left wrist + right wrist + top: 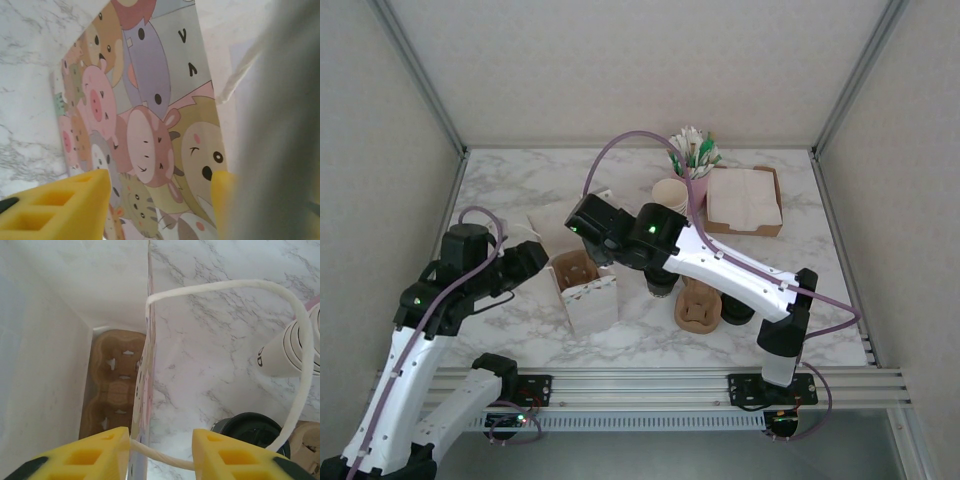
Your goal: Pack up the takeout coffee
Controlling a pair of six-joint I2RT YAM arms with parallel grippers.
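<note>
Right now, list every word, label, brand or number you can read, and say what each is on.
No text can be read.
Paper bag: cartoon animal faces printed on it, no lettering.
Pale cup: dark printed marks, partly cut off, too unclear to read.

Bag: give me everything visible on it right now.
The bag is white paper and stands upright with its top open on the marble table, front left. One outer face has a pastel cartoon-animal print; the inside is plain white. A white cord handle loops from the rim. A brown pulp carrier lies on its bottom. The right end effector straddles one wall's top edge, jaws apart. The left end effector faces the printed side, jaws apart.
</note>
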